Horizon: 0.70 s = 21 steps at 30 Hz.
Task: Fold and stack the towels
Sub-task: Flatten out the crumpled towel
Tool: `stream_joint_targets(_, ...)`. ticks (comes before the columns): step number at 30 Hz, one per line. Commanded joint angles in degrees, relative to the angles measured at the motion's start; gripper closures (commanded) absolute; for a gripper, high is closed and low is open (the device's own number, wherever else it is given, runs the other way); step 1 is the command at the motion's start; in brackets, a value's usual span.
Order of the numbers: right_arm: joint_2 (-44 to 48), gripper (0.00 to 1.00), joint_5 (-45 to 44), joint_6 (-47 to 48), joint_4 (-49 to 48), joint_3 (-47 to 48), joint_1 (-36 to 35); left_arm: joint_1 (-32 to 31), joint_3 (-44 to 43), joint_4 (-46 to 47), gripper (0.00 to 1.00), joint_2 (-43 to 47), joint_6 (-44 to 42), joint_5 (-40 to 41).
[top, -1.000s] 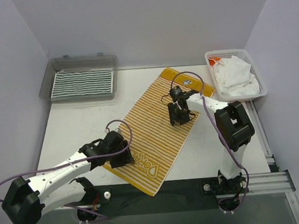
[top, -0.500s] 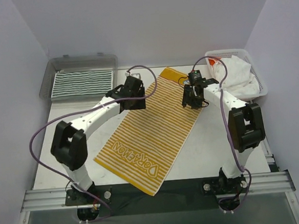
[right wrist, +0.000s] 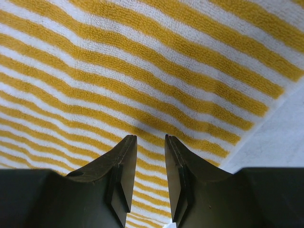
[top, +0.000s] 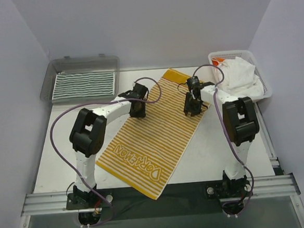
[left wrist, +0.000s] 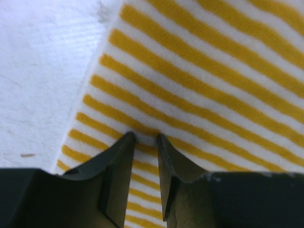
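One word can be read. It is printed in large white capitals on the yellow-and-white striped towel (top: 160, 125), close to the towel's near end. This lettering (top: 138, 160) runs across the towel's width and is upside down in the top view. It seems to read "DORAEMON", though the letters are small and slanted, so the middle ones are less sure.
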<state>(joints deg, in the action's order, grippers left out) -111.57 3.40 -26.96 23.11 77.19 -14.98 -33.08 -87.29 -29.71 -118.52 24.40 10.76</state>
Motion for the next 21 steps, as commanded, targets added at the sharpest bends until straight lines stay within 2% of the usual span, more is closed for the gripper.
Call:
stream_joint_targets(1,-2.3,0.69,1.3,-0.5,0.9,2.7,0.3,0.6,4.4,1.1,0.62,2.8,4.2,-1.4)
stream_joint_targets(7,-4.9,0.69,4.7,-1.7,1.0,4.6,-0.4,0.4,22.5,3.9,0.68,11.0,16.3,-6.5)
stream_joint_targets(11,-6.0,0.69,6.6,-0.5,1.0,6.7,-2.6,-1.5,34.4,9.6,0.68,21.0,23.6,-10.3)
stream_joint_targets(17,-4.0,0.69,7.9,2.7,2.1,3.5,-5.5,-12.2,43.4,10.1,0.66,30.9,33.1,-10.7)
stream_joint_targets(21,0.1,0.69,6.4,5.4,4.8,-1.2,-5.6,-16.2,48.9,10.6,0.63,36.2,38.6,-10.7)
